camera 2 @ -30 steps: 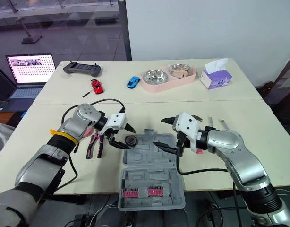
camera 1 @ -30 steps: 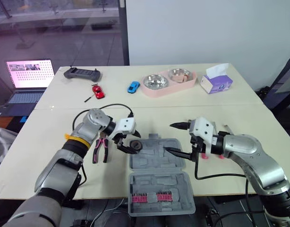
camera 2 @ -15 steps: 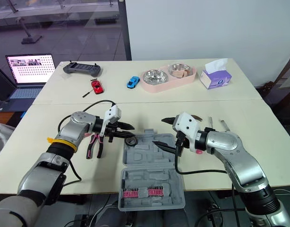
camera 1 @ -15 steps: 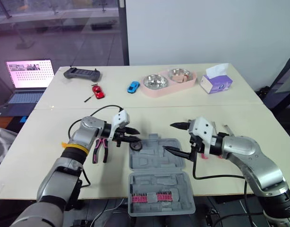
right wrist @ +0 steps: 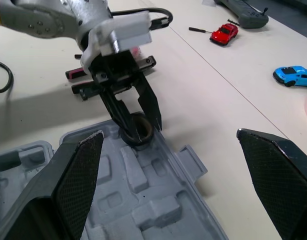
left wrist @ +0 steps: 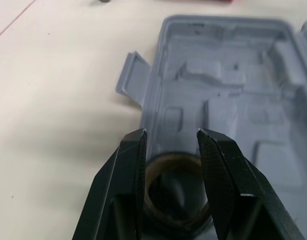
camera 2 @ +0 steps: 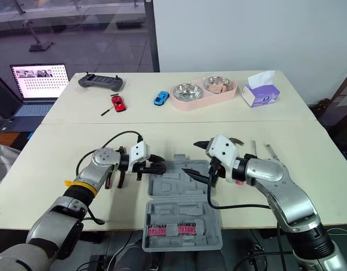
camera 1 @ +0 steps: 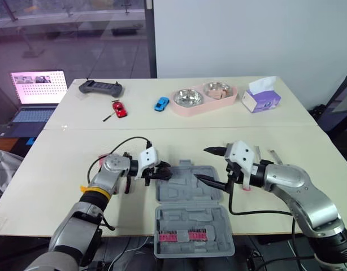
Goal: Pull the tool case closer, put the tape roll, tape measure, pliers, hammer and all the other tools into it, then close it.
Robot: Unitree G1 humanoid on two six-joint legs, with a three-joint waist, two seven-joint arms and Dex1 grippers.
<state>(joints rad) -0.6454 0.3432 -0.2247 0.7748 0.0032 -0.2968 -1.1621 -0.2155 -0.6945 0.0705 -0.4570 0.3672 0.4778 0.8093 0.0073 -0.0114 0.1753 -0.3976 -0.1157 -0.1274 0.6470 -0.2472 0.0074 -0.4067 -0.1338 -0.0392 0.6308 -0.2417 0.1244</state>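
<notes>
The grey tool case (camera 1: 190, 195) lies open at the table's near edge, with pink bits in its near half. My left gripper (camera 1: 162, 170) is at the case's far left corner, shut on the dark tape roll (left wrist: 173, 192), which sits over the case rim. Both fingers (right wrist: 148, 102) flank the roll (right wrist: 138, 131). My right gripper (camera 1: 203, 164) hovers wide open over the right part of the case, holding nothing. The black-and-pink pliers (right wrist: 76, 90) lie on the table behind my left wrist. Thin metal tools (camera 2: 268, 151) lie behind my right arm.
At the back of the table stand a pink double-bowl tray (camera 1: 204, 99), a tissue box (camera 1: 261, 100), a blue toy car (camera 1: 161, 103), a red toy car (camera 1: 119, 108) and a black controller (camera 1: 100, 87). A laptop (camera 1: 38, 93) sits at far left.
My left arm has stretched out low along the table and its gripper has closed around the tape roll where it lay on the case's left rim. The right gripper has stayed put.
</notes>
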